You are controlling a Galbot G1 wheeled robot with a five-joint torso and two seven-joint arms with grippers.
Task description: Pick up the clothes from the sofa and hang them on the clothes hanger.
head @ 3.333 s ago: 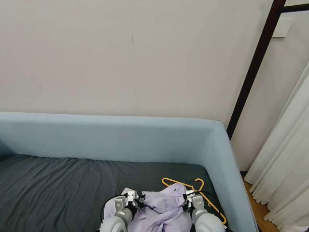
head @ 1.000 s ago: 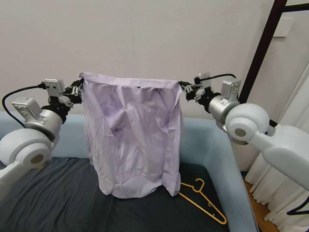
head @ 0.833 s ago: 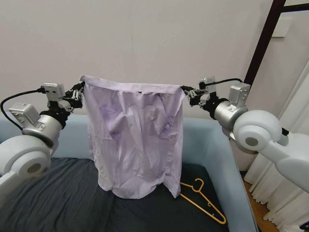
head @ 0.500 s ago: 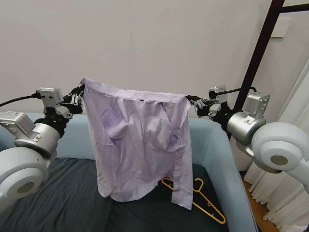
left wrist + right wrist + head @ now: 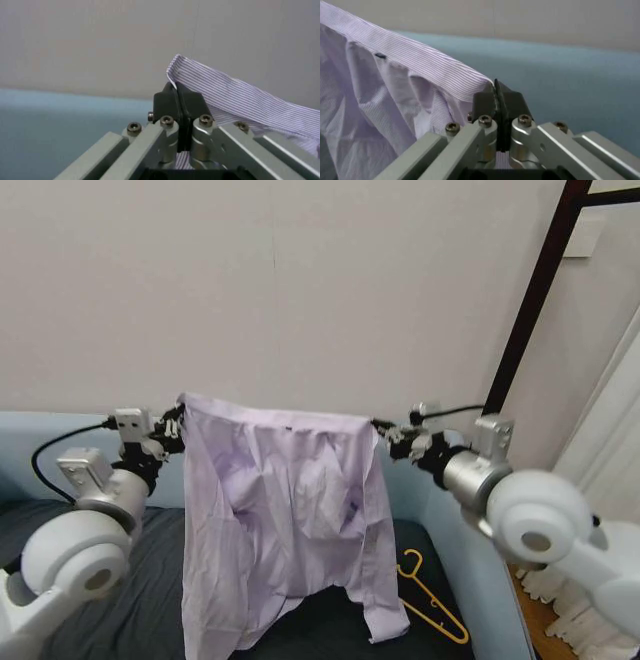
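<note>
your left pincer [image 5: 172, 430] and right pincer [image 5: 385, 432], arms level and spread apart, each clamp shut on a top corner of the lilac shirt [image 5: 290, 520]. it hangs stretched between them above the sofa [image 5: 452, 525], near the orange hanger [image 5: 432, 600].

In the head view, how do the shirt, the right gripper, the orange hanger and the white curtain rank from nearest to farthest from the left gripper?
1. Shirt: held in the left gripper itself.
2. Right gripper: at the shirt's other shoulder.
3. Orange hanger: low on the sofa, to the right.
4. White curtain: far right edge.
</note>
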